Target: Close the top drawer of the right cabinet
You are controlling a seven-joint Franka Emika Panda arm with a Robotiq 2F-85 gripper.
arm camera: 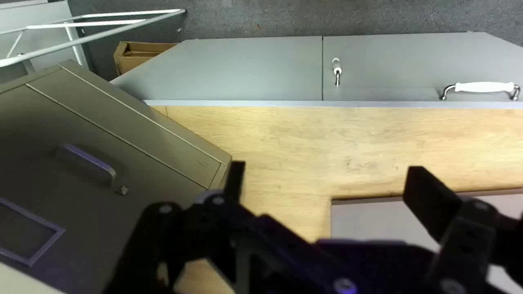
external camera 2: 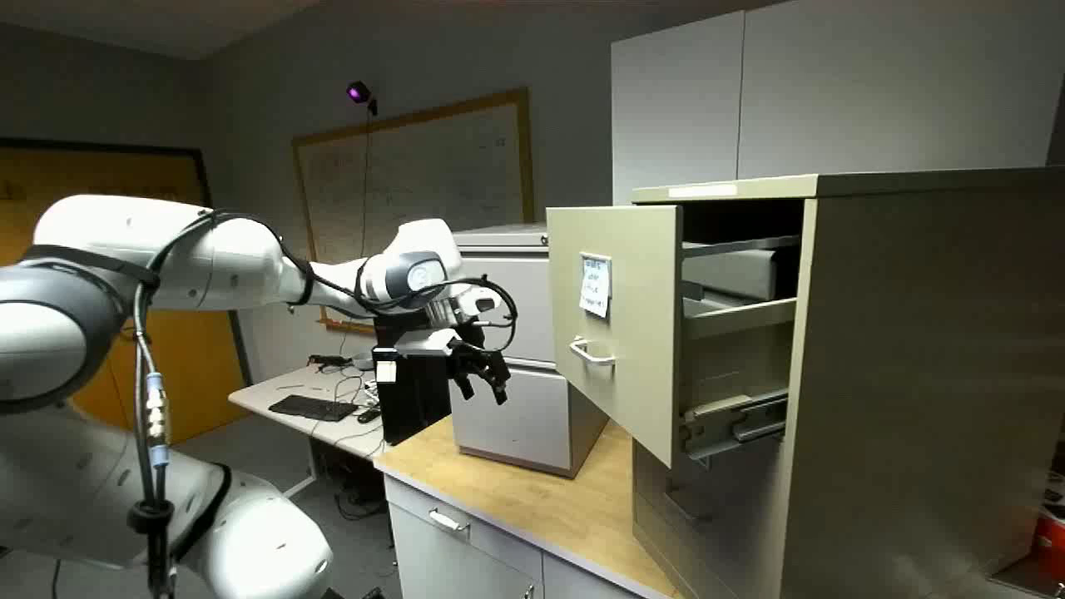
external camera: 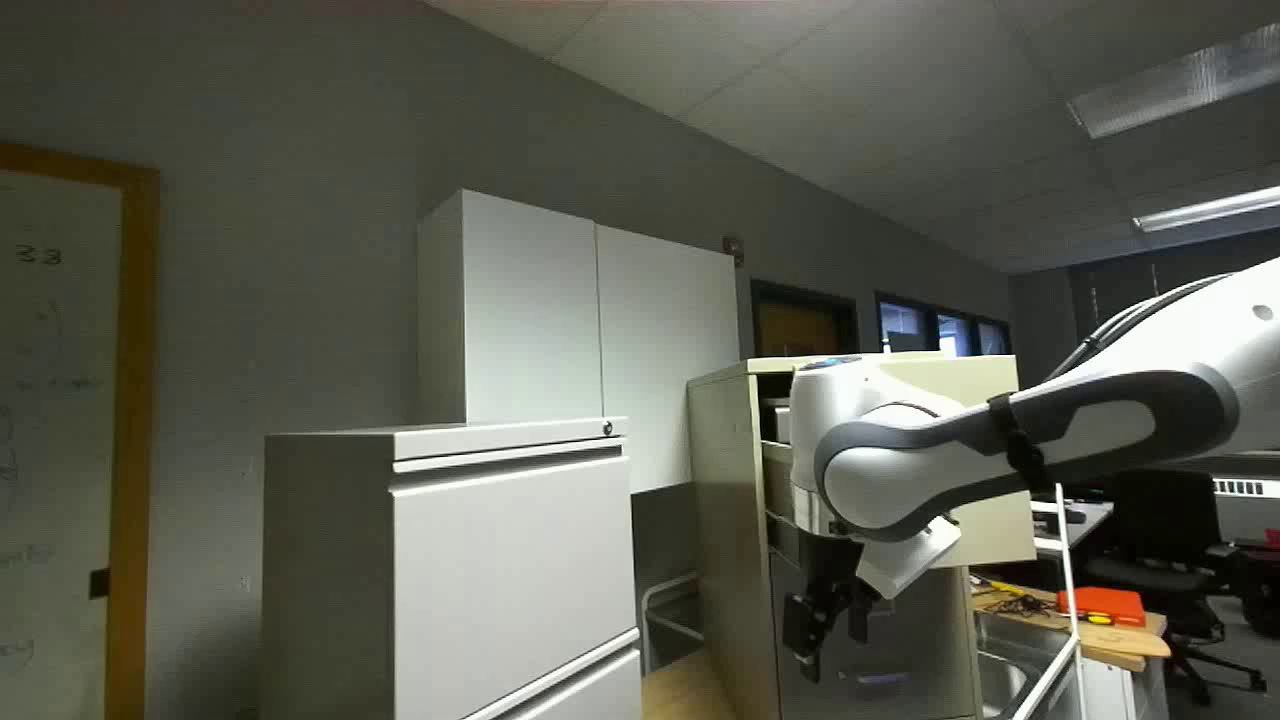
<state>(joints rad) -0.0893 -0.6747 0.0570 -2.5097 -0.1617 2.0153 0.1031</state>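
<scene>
The top drawer [external camera 2: 632, 333] of the tan right cabinet [external camera 2: 899, 383] is pulled well out, its rail and side showing. Its beige front has a paper label and a metal pull [external camera 2: 591, 353]. In an exterior view the drawer front [external camera: 990, 530] is partly hidden behind my arm, and the cabinet's side [external camera: 725, 520] shows. My gripper [external camera 2: 484, 393] is open and empty, pointing down, apart from the drawer front; it also shows in an exterior view [external camera: 830, 645]. In the wrist view the fingers [arm camera: 327, 167] are wide apart, with a lower drawer [arm camera: 135, 200] at left.
A pale-grey cabinet [external camera: 510, 590] stands beside the tan one on a wooden counter [external camera 2: 616, 491]. A white cupboard [external camera: 665, 350] hangs behind. White base cabinets [arm camera: 229, 69] with handles are under the counter. A white metal frame [arm camera: 102, 34] stands near the tan cabinet.
</scene>
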